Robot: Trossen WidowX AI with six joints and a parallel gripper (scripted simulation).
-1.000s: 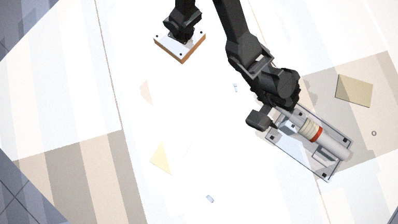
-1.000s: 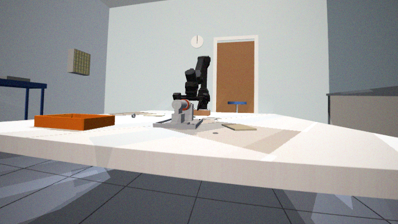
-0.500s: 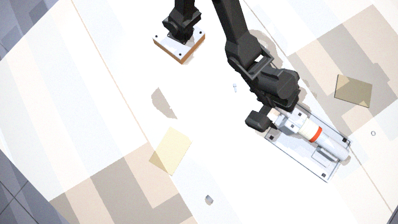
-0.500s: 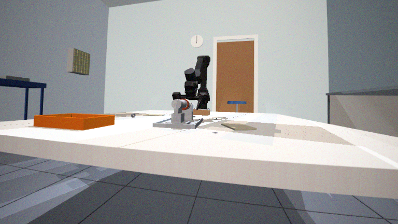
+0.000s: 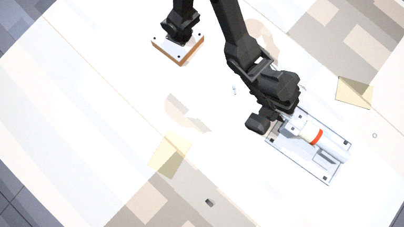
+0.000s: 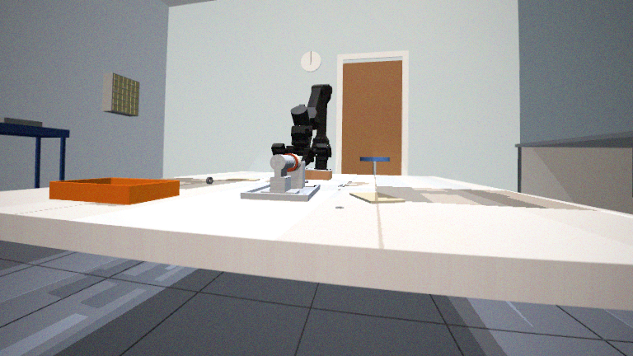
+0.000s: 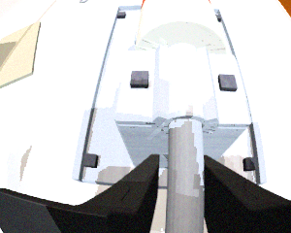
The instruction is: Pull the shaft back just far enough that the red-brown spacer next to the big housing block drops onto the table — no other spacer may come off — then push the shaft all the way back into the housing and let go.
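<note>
The red-brown spacer [image 5: 316, 136] [image 6: 297, 161] is still on the shaft line, against the big housing block [image 5: 333, 150] [image 6: 278, 162]. Cream spacers [image 5: 306, 131] [image 7: 181, 38] sit between it and the near support block [image 5: 289, 128] [image 7: 184, 92]. The grey shaft [image 7: 185, 146] sticks out of the support block toward me. My gripper [image 5: 281, 116] [image 7: 178, 162] has its fingertips on both sides of the shaft, drawn in narrow. The right finger is at the shaft's edge; a thin gap shows beside the left finger. The shaft inside the spacers and housing is hidden.
The fixture stands on a rimmed base plate [image 5: 296, 163] [image 6: 279, 198]. An orange tray [image 6: 88, 192] stands apart from it. Yellow sheets [image 5: 354, 93] [image 5: 169, 154], a small ring [image 5: 374, 135], a small dark piece [image 5: 209, 203] and a small pale piece [image 5: 234, 90] lie on the table.
</note>
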